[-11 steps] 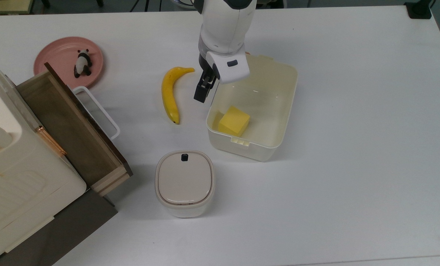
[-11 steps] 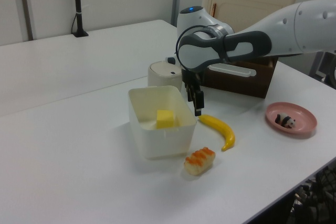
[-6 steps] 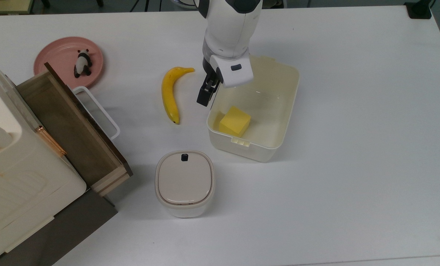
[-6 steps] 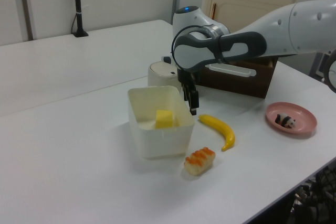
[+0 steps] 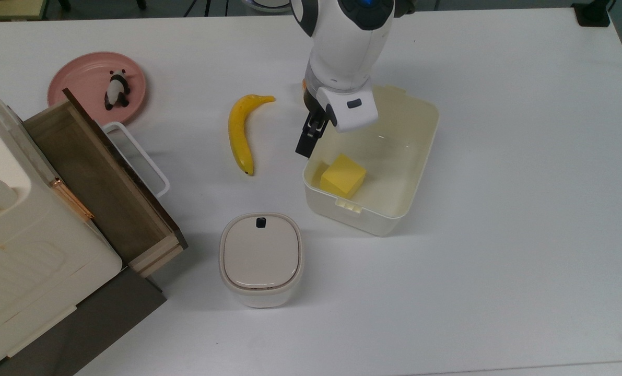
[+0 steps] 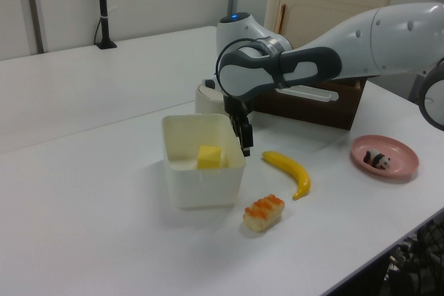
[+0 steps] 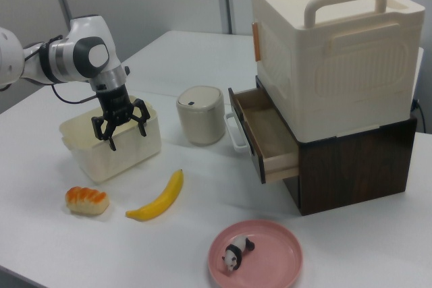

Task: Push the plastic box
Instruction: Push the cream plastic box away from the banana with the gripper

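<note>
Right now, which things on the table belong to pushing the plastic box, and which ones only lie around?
Belong to the job:
large cream-white lidless plastic box
robot hand, against the box's long wall

Only lying around:
yellow block, inside the box
yellow banana
pink plate with panda figure
beige-lidded bin
sushi toy
cream cabinet
</note>
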